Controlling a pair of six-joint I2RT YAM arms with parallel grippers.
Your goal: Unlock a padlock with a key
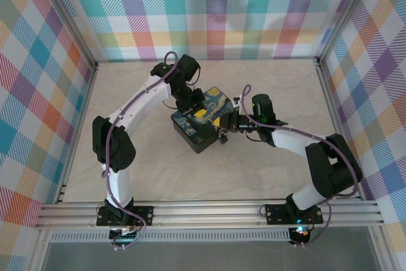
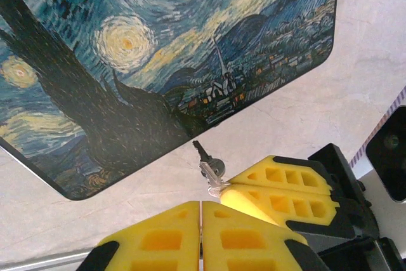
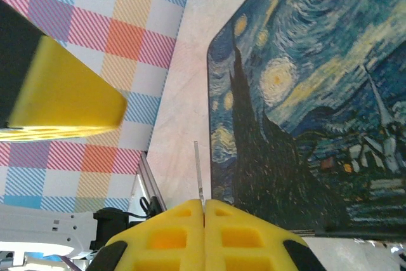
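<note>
1. Pastel plaid cloth walls [image 1: 216, 11] close in three sides.
2. A pale, marbled bench [image 1: 165, 172] lies evenly lit.
3. Aluminium rails [image 1: 209, 212] edge the near side; a metal post [image 1: 72, 17] rises at a back corner.

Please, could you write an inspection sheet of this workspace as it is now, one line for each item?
Surface: pale marbled tabletop.
Job's things: key held at the right gripper's tips, pointing towards the edge of the Starry Night box.
Clutter: nothing seen.
Grippers: left gripper shut, nothing seen between its pads; right gripper shut on the key.
Cables: purple cables run along both arms.
Surroundings: plaid walls; metal frame rail at the near edge.
</note>
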